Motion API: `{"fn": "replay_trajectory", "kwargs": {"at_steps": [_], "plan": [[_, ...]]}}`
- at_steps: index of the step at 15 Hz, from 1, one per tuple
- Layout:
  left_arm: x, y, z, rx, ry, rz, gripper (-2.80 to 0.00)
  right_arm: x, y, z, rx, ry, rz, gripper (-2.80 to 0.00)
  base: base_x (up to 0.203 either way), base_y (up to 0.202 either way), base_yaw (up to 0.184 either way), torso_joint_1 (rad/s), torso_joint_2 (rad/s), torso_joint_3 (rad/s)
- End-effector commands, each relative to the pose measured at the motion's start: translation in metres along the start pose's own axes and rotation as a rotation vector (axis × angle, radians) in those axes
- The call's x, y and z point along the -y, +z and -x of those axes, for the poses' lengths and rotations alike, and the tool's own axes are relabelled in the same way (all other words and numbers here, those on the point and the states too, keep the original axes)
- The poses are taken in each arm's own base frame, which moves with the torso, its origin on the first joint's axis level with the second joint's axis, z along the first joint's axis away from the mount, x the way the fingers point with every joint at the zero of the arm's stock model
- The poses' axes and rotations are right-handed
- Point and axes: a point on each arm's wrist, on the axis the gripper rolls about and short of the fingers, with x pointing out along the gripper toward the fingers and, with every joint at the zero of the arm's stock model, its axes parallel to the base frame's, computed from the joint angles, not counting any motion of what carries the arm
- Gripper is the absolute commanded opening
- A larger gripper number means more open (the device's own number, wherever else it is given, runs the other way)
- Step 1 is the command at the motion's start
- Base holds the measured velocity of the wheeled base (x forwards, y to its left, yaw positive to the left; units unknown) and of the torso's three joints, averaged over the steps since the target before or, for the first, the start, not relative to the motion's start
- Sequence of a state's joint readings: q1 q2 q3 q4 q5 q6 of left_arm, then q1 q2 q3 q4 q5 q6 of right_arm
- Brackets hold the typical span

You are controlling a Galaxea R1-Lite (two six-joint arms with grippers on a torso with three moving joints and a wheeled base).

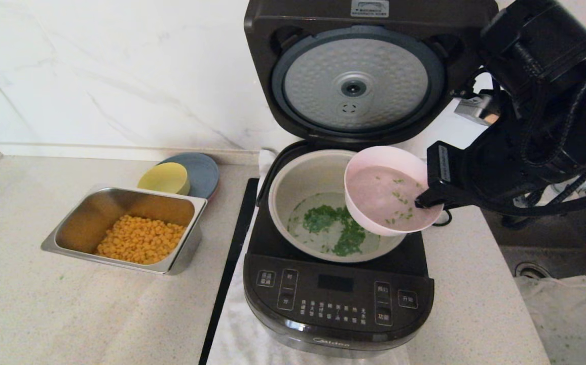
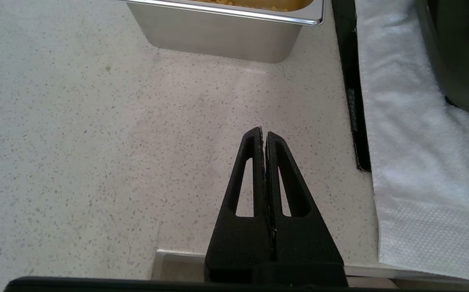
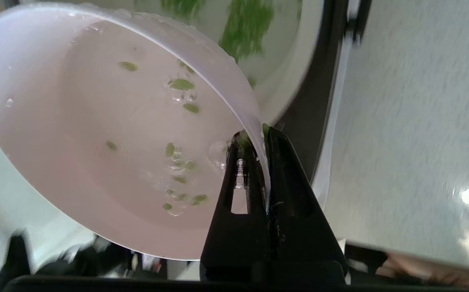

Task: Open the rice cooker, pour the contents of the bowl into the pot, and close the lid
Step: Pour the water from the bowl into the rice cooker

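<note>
Pinching the bowl [image 1: 392,190] rim, your right gripper [image 1: 421,202] is still emptying the greens [image 1: 336,228] into the pot [image 1: 303,177]; lid [image 1: 356,81] closing remains.

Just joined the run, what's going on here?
The right gripper holds the pink bowl by its rim, fingers shut on it, tilted over the open rice cooker. Most of the chopped greens already lie in the pot; a few bits cling inside the bowl. The lid stands open. The left gripper is parked above the counter, shut.
</note>
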State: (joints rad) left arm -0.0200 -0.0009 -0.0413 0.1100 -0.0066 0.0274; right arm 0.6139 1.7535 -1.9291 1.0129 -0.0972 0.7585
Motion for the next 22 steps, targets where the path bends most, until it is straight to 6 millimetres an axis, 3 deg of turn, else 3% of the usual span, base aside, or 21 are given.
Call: {"fn": "replay_trajectory", "kwargs": {"at_steps": [1,11,16,22], "plan": [[0.000,0.000,0.000,0.000,0.001,0.000,-2.80,-0.010,-0.004,-0.018,0.006,-0.041,0.020,-2.80,0.000,0.000,0.000,0.000,0.00,0.000],[0.000,0.000,0.000,0.000,0.001,0.000,-2.80,-0.052,-0.016,-0.047,0.254,-0.106,0.098,-2.80,0.000,0.000,0.000,0.000,0.00,0.000],[0.000,0.000,0.000,0.000,0.001,0.000,-2.80,-0.057,-0.016,-0.065,0.320,-0.175,0.112,-2.80,0.000,0.000,0.000,0.000,0.00,0.000],[0.000,0.000,0.000,0.001,0.000,0.000,-2.80,-0.069,-0.015,-0.072,0.476,-0.260,0.186,-2.80,0.000,0.000,0.000,0.000,0.00,0.000]]}}
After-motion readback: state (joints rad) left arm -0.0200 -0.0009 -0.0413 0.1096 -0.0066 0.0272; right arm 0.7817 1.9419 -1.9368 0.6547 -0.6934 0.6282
